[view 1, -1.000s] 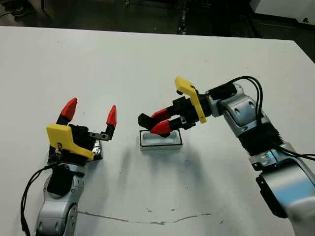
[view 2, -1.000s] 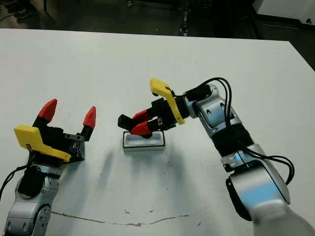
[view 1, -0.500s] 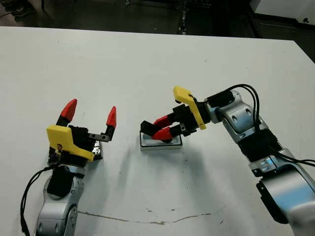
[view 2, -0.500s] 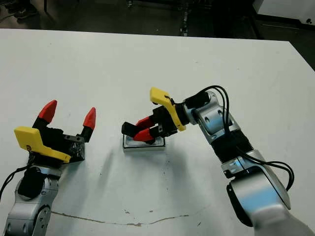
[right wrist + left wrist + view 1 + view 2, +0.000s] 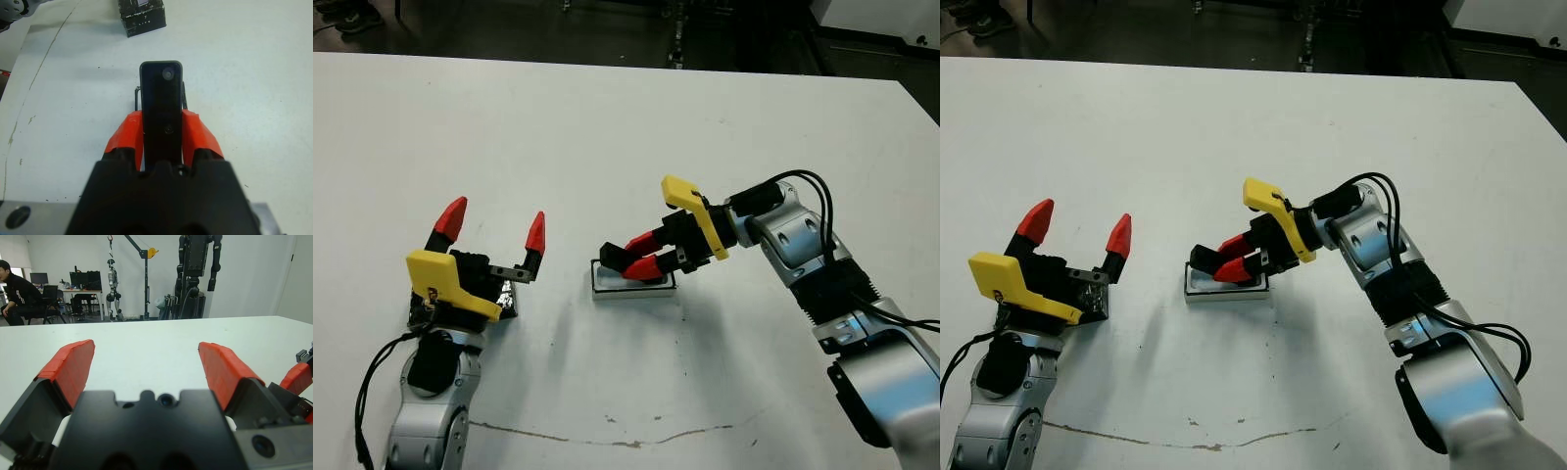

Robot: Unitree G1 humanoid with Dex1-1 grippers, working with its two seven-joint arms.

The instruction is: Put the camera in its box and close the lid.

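My right gripper [image 5: 637,255] is shut on the camera [image 5: 612,258], a narrow dark bar that sticks out past the red fingertips. It hangs tilted, low over the left end of the box [image 5: 651,285], a small white tray with a thin black rim. I cannot tell whether they touch. In the right wrist view the camera [image 5: 161,105] covers nearly all of the box. The black glossy lid [image 5: 505,300] lies on the table to the left, partly hidden under my left gripper [image 5: 493,226]. That gripper stands open above it and holds nothing.
The white table [image 5: 607,127] stretches wide around both arms, with a thin dark scratch [image 5: 607,434] near its front edge. Beyond the far edge, a seated person [image 5: 17,291] and robot stands [image 5: 195,269] appear in the left wrist view.
My right gripper has come down with the camera from above the box to just over it. The left arm has not moved.
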